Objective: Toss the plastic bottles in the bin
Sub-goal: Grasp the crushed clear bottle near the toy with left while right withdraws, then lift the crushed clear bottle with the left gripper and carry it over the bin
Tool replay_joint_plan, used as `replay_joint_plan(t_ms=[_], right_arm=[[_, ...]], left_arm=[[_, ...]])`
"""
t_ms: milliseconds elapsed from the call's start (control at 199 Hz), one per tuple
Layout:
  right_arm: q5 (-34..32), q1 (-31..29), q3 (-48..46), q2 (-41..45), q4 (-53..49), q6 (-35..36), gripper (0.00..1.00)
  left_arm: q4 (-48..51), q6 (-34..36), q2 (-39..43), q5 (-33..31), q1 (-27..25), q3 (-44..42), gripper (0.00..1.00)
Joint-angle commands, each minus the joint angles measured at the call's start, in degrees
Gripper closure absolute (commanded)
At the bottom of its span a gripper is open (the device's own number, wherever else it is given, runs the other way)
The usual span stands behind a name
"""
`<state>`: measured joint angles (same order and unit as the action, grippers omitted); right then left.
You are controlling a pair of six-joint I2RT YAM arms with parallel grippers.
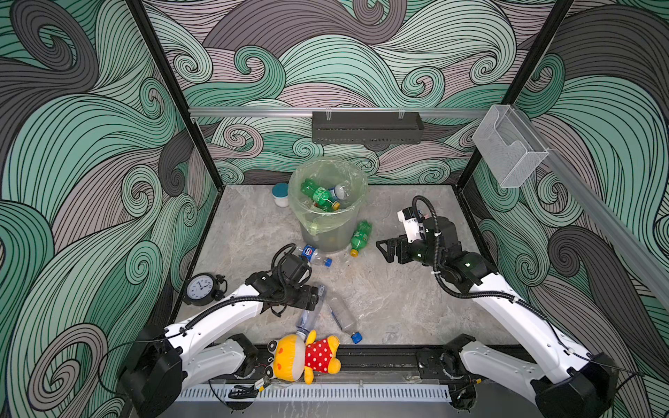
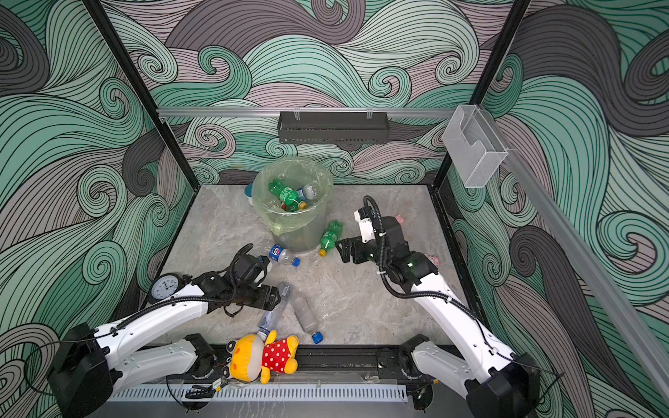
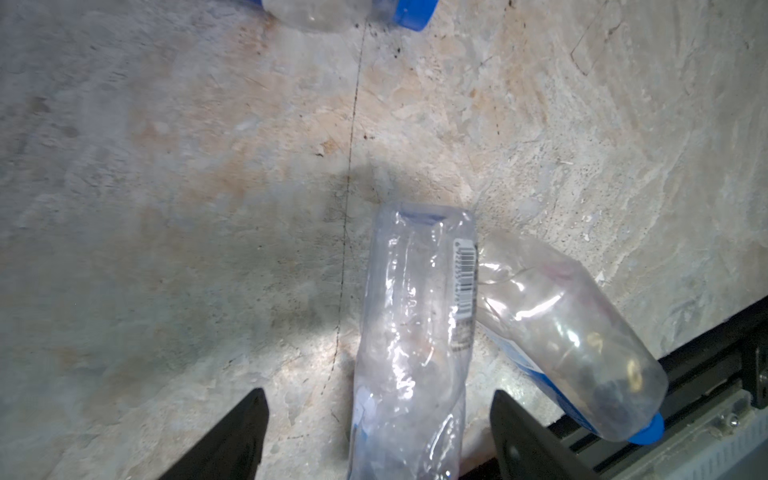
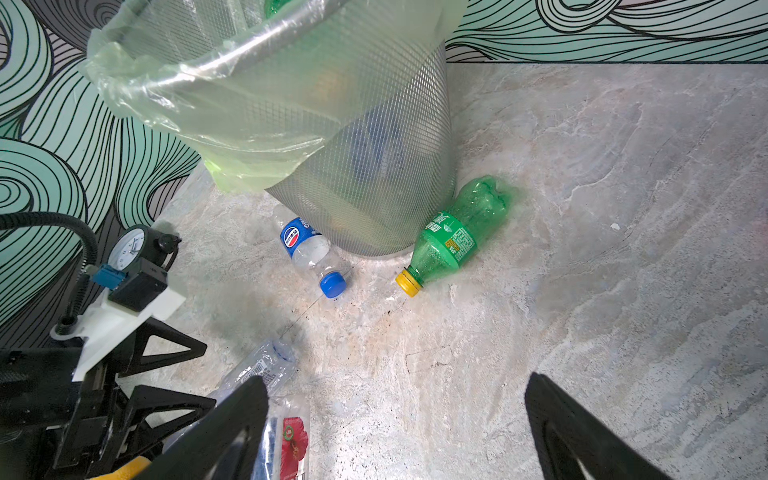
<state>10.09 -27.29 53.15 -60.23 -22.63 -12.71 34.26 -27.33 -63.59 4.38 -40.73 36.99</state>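
Our left fingers [image 3: 241,436] stood apart astride a crushed clear bottle [image 3: 415,332] on the worktop [image 3: 166,208], not gripping it. Our right fingers [image 4: 582,436] gaped wide and empty near a green bottle [image 4: 453,237] beside the bin [image 4: 374,145].

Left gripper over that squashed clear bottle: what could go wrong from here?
1. The squashed bottle lies inside the open left gripper but touches a second clear bottle; lifting may drag that one along.
2. Its neck seems to rest against the plush toy, which could snag.
3. The bin looks fairly full, so a dropped bottle might bounce out.
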Motion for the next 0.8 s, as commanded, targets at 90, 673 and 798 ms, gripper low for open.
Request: replay_joint_plan(t_ms=[90,673,798], right_arm=[[-1.0,0.3,-1.6,0.2,1.1,-0.9,0.03],[-1.9,0.4,-2.3,0.7,0.2,-0.5,0.04],[-2.2,0.3,-2.3,1.1,-0.2,-0.2,0.04]], left_arm=[[-3.0,-1.4,-4.8,-1.9,-3.0,-0.4,0.18],[-8.3,-4.4,-11.2,-7.0,-4.4,-1.8,0.43],[-8.4,-4.7,-9.4,-7.9,-4.4,-2.0,0.52]])
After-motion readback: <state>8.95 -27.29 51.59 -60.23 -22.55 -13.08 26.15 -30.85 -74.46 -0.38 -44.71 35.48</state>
